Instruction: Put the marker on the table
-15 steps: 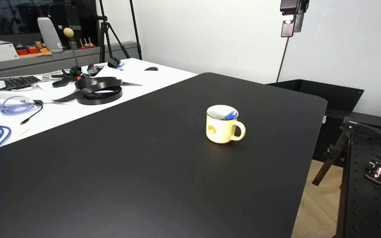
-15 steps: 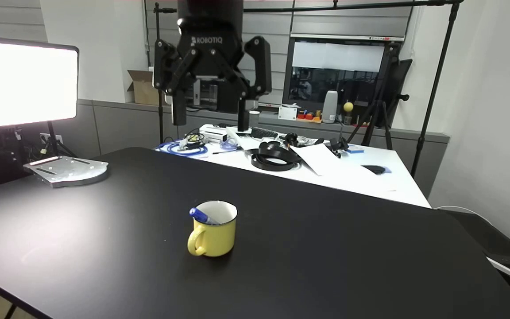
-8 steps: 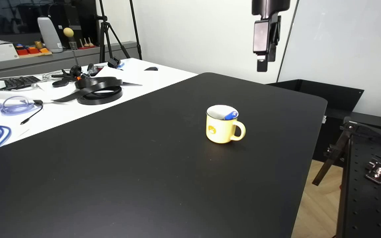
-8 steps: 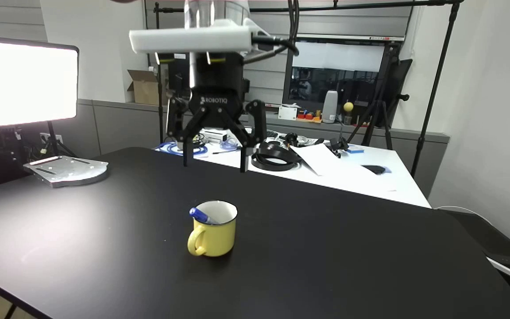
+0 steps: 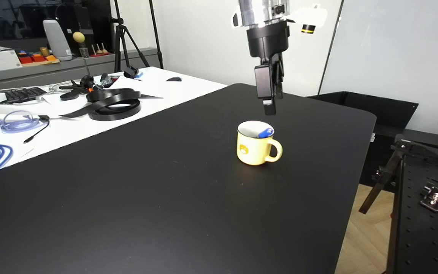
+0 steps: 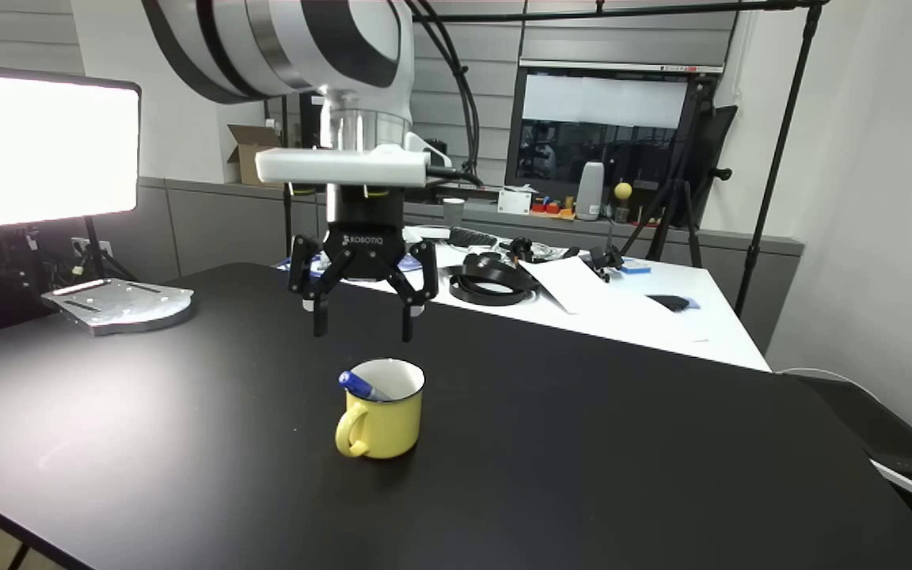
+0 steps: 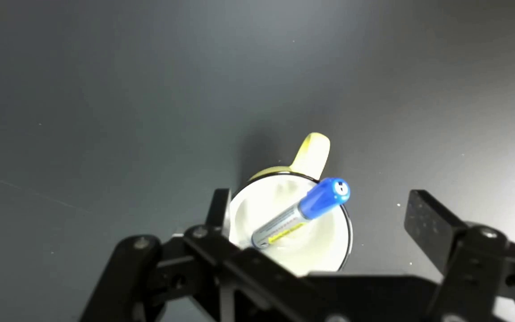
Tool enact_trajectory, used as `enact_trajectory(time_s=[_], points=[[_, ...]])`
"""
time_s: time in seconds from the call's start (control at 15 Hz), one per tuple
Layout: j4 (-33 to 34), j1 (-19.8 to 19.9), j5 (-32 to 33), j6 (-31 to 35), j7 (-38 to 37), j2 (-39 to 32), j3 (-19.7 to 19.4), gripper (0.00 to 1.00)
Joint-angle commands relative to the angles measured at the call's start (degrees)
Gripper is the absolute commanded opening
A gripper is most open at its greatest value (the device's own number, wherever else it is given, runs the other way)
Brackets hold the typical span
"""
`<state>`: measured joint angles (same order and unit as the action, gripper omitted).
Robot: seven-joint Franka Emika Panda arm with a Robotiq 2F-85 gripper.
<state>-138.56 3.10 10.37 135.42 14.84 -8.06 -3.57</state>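
Note:
The marker, with a blue cap and pale barrel, leans inside a yellow mug, cap end up over the rim near the handle. The marker shows in both exterior views and in the wrist view. The mug stands upright on the black table. My gripper is open and empty, pointing down above the mug and apart from it. In the wrist view the marker appears between the spread fingers. The marker's lower end is partly hidden in the mug.
A white table with cables, black straps and papers adjoins the black table. A grey metal plate lies at a corner of the black table. A black perforated bench stands beyond a gap beside it.
My gripper has come down from high up and moved left in an exterior view, toward the mug. It stays open. The mug and marker have not moved.

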Motion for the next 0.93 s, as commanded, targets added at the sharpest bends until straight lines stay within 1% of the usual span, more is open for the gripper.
enact_trajectory(time_s=[0.0, 0.47, 0.53, 0.6, 0.73, 0.8, 0.87], points=[[3.76, -0.50, 0.57, -1.53, -0.06, -4.42, 1.01, 1.00], [6.48, -0.70, 1.41, -2.31, -1.00, -9.55, 0.91, 1.00], [6.83, -0.78, 1.71, -2.56, -1.11, -10.03, 0.84, 0.97], [7.14, -0.80, 1.98, -2.79, -1.16, -10.47, 0.79, 0.75], [7.82, -0.74, 2.48, -3.37, -1.20, -11.21, 0.72, 0.71], [8.08, -0.70, 2.47, -3.54, -1.19, -11.47, 0.72, 0.64], [8.30, -0.67, 2.41, -3.75, -1.14, -11.66, 0.73, 0.55]])
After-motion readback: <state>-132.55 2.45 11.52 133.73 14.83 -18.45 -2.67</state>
